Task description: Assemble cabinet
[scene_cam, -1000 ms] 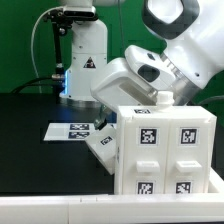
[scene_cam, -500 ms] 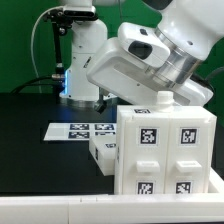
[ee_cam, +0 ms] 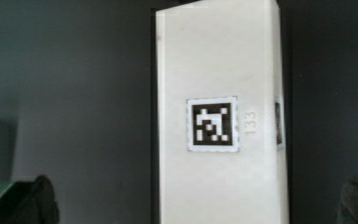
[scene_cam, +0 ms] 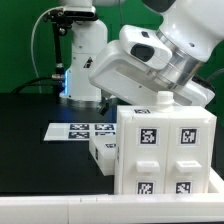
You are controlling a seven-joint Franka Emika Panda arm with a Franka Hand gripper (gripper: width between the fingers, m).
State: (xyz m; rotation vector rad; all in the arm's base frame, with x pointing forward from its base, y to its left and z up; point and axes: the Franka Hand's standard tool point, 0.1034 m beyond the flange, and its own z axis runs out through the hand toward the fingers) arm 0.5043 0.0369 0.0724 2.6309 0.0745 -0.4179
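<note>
The white cabinet body point(scene_cam: 165, 150) stands at the front of the exterior view's right and shows four tags on its near face. A smaller white cabinet part point(scene_cam: 103, 155) lies on the black table just to its left. The arm's big white hand point(scene_cam: 140, 65) hangs above and behind the cabinet's top; one fingertip shows just left of the top. In the wrist view a long white panel with one tag point(ee_cam: 215, 125) runs between the dark fingers point(ee_cam: 25, 200). My gripper point(ee_cam: 190, 208) is open. Its jaws stand wide of the panel on both sides and hold nothing.
The marker board point(scene_cam: 75, 131) lies flat on the black table point(scene_cam: 30, 150) behind the small part. The white robot pedestal with a triangle sticker point(scene_cam: 85, 60) stands at the back. A pale table edge point(scene_cam: 50, 208) runs along the front.
From one second ago the hand rose and its fingers moved slightly toward the exterior view's right. The small white part went from tilted to lying lower by the cabinet. The hand moved slightly in the last half second.
</note>
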